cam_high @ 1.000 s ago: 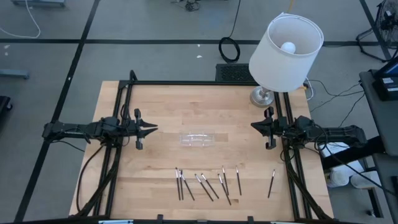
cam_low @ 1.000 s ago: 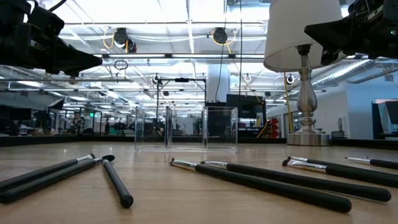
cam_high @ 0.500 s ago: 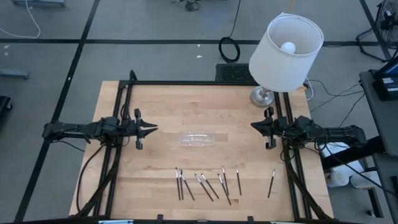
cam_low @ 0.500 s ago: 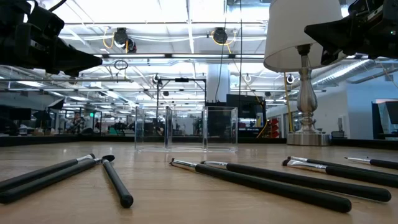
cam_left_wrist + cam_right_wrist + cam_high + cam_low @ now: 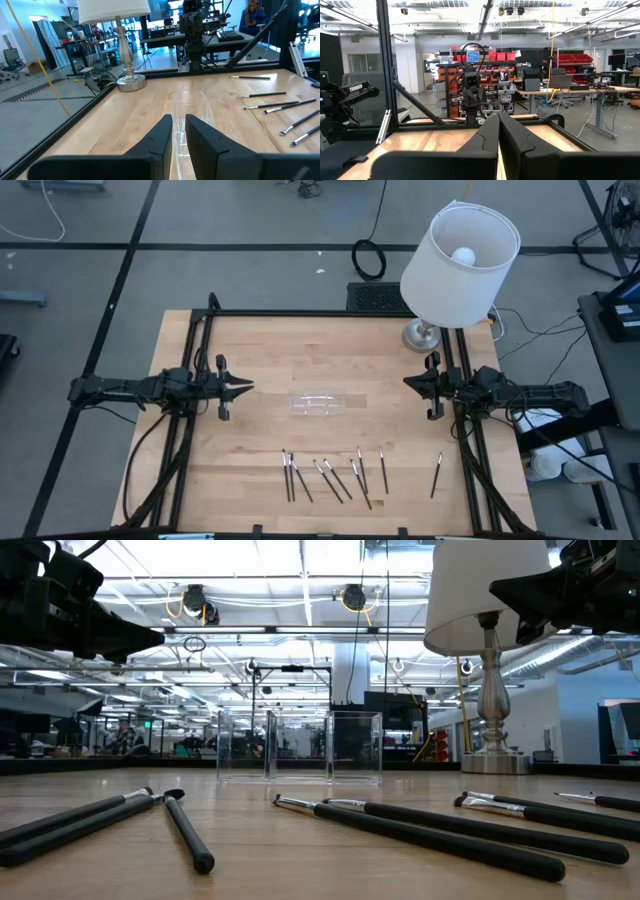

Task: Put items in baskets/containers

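Left fingers (image 5: 179,131) slightly apart, empty; right fingers (image 5: 498,131) together, empty. Sticks (image 5: 335,476) lie near desk (image 5: 260,350) front edge, tray (image 5: 317,402) mid-desk, empty. Your risk: thin sticks rolling or slipping from pinch; clear tray easy to nudge.

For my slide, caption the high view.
Both grippers, left and right, hover empty either side of the clear tray; brushes lie scattered nearby.
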{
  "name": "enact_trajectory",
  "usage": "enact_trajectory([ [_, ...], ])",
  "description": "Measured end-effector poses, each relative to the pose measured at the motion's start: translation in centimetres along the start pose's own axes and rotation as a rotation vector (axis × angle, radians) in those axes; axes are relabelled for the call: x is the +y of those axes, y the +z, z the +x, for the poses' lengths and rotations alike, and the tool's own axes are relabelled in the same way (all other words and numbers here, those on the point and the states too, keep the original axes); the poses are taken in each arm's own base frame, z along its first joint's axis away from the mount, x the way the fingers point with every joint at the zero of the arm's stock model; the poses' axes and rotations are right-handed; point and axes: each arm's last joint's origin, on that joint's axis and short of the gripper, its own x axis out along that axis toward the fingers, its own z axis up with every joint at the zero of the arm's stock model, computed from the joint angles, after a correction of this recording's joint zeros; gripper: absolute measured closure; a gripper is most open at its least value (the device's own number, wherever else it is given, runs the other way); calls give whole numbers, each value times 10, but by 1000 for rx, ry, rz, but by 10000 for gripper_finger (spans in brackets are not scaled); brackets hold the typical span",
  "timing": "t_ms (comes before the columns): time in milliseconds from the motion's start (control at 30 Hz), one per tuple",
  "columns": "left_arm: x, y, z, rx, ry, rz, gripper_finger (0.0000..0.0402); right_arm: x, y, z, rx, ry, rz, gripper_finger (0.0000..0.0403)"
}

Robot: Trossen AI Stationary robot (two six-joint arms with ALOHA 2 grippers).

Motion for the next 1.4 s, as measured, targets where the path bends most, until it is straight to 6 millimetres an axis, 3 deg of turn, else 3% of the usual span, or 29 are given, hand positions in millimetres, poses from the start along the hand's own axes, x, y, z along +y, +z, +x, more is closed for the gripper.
enact_trajectory([
  [1400, 0, 0, 0, 0, 0, 0, 337, 0, 0, 0, 0, 0, 0, 403],
])
